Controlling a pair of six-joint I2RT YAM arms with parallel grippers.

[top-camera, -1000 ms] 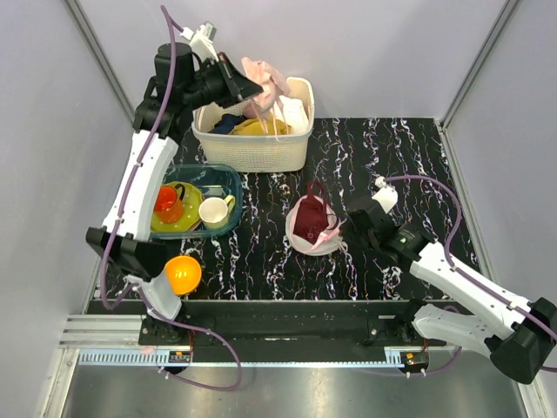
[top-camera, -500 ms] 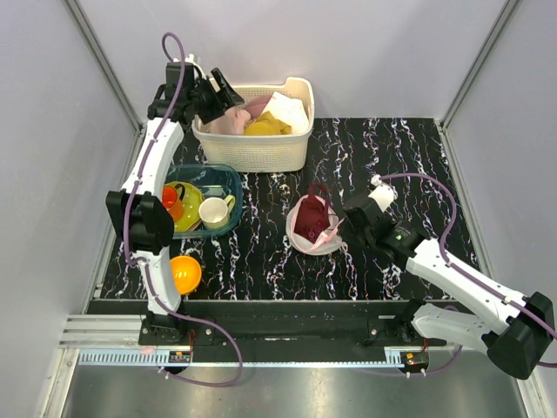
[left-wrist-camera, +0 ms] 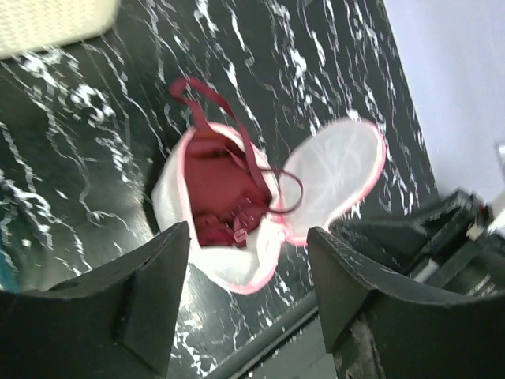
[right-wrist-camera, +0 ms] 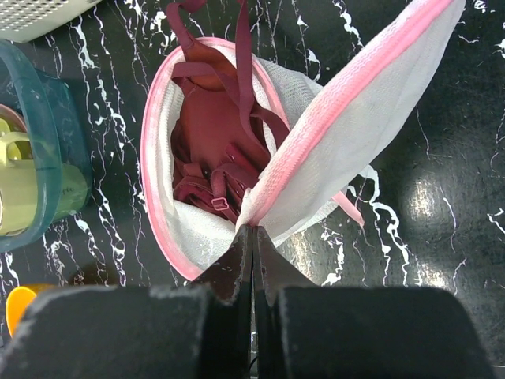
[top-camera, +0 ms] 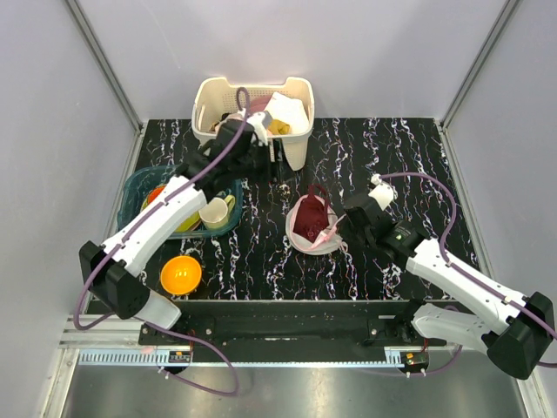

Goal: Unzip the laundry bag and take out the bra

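Black speckled table (top-camera: 392, 148) holds the laundry bag (top-camera: 300, 244) near its middle, unzipped and open. The right gripper (right-wrist-camera: 252, 237) pinches its pink rim (right-wrist-camera: 347, 79) at 3 o'clock. The left gripper (left-wrist-camera: 246, 245), spread wide and empty, hangs at 11 o'clock. The red bra (top-camera: 309, 221) is inside, not out yet.

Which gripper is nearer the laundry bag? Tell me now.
Right. The right gripper is at the right edge of the laundry bag, jaws shut on its flap; the left gripper hangs open, back-left by the basket.
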